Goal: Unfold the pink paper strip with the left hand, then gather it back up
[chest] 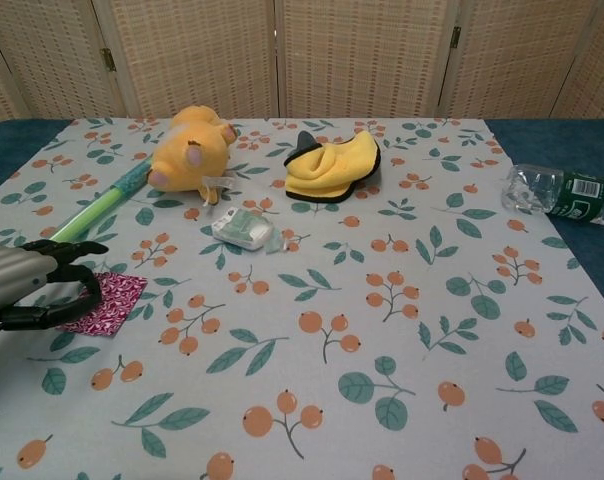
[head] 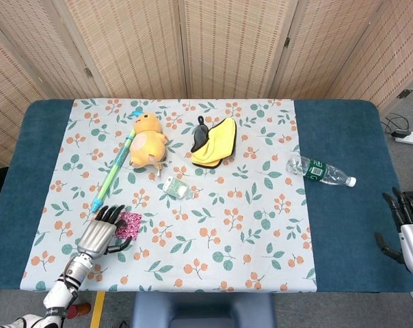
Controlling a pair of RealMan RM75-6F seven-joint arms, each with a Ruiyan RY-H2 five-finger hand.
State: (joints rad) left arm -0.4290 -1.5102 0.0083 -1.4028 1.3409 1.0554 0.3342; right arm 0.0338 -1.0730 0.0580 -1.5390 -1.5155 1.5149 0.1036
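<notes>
**Two hands at the desk edges, pink paper at the left hand's fingertips**

Two hands are showing in the head view. The left hand (head: pixel 97 236) is lying at the lower left of the frame on the desk (head: pixel 343 232), its dark fingers (head: pixel 111 214) curled forward and reaching the left edge of the pink paper strip (head: pixel 129 225), which is lying as a small compact patch on the floral cloth (head: pixel 213 232); whether the fingers are actually pinching it cannot be told from here. The right hand (head: pixel 408 229) is hanging at the far right edge, fingers spread and holding nothing. Further up the frame, a green pen (head: pixel 113 172) is lying diagonally beside an orange plush toy (head: pixel 148 141), a yellow cloth (head: pixel 215 142) is sitting near the centre, a small packet (head: pixel 176 186) is lying below them, and a plastic bottle (head: pixel 319 171) is resting on its side at the right.

Turning to the chest view, the left hand (chest: pixel 27 288) is entering from the left edge, its fingers (chest: pixel 77 280) arching over the near corner of the pink paper strip (chest: pixel 107 302), thumb curved underneath along the cloth; contact looks likely, a firm hold is not plain. The strip is lying flat and folded, at the left of the frame, below the green pen (chest: pixel 97 207).
</notes>
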